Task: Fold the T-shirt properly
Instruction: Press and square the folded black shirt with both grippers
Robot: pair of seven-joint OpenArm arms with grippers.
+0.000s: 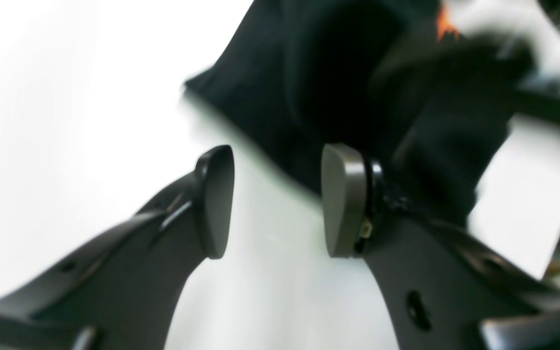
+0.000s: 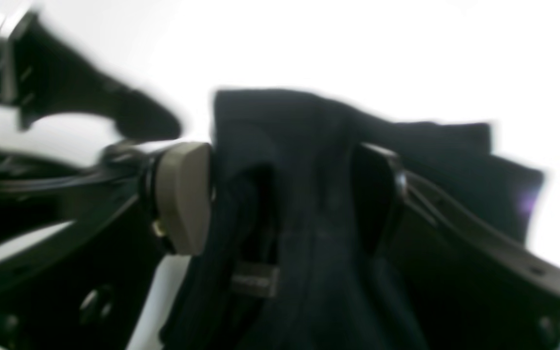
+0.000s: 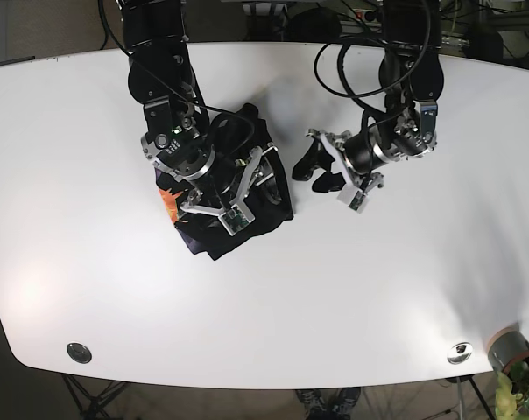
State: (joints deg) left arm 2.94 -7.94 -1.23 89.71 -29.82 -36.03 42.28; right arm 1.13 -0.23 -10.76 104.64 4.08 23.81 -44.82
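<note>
Where the left wrist view looks down its own arm, the left gripper (image 1: 277, 201) has its two pads spread, with bare white table (image 1: 66, 121) showing in the gap and nothing between them. Beyond the right-hand pad lies the dark T-shirt (image 1: 328, 82), blurred; a small orange patch (image 1: 445, 24) shows near the top edge. The other arm crosses the upper right corner as a dark blur, standing between this camera and the far side of the cloth.

From the right wrist view, the right gripper (image 2: 289, 194) is open above a bunched fold of the T-shirt (image 2: 309, 160). Cloth shows through the gap from the grey pad (image 2: 183, 194) to the dark finger opposite. A small grey label (image 2: 255, 279) hangs on the fabric below. At upper left, the left gripper (image 2: 139, 116) appears as a dark blurred shape over the white surface.

Seen from the base view, the T-shirt (image 3: 269, 201) sits crumpled left of centre, nearer the far edge of the table (image 3: 264, 315) than the near edge. The right gripper (image 3: 225, 197) is above it, covering most of the cloth. The left gripper (image 3: 321, 171) lies just beside the garment's right side, apart from it. Two round metal fittings (image 3: 78, 353) sit by the near edge, one toward each corner. A potted plant (image 3: 518, 367) stands off the near right corner.
</note>
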